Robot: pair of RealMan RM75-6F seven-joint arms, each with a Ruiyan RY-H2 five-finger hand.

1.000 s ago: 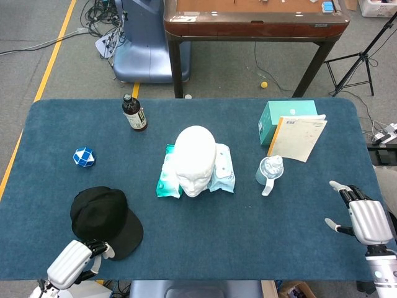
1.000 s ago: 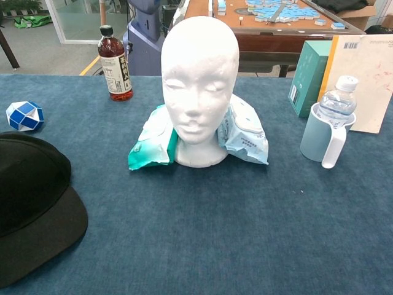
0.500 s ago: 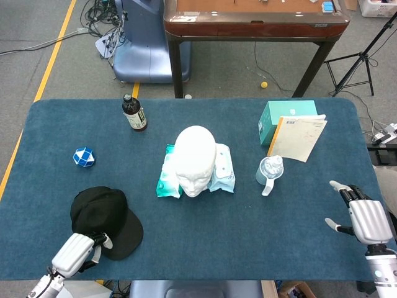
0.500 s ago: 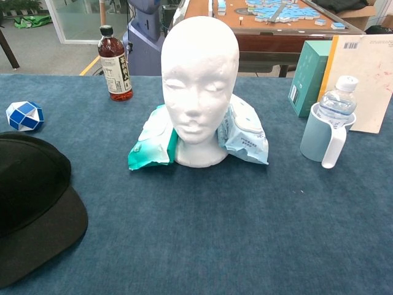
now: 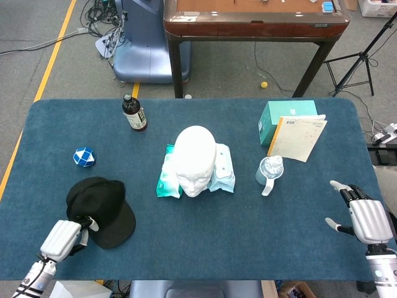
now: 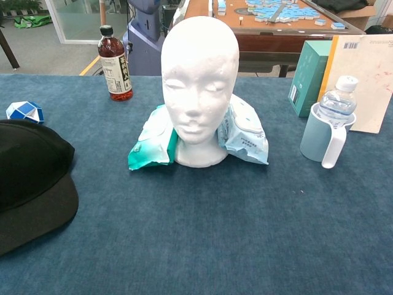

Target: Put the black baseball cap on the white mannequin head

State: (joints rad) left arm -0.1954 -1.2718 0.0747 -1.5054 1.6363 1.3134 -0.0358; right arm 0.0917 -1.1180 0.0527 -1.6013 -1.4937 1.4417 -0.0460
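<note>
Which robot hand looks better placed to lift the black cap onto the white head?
The left robot hand: it touches the cap at its brim. The right robot hand sits open by the table's right edge.

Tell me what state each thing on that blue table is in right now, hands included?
black baseball cap: on the table, brim gripped, not on the head.
white mannequin head: upright, bare.
left hand: grips the cap's brim.
right hand: fingers spread, holding nothing.
brown bottle: upright, capped.
water bottle: upright in its handled sleeve, capped.
wipe packs: lying beside the head's base.
</note>
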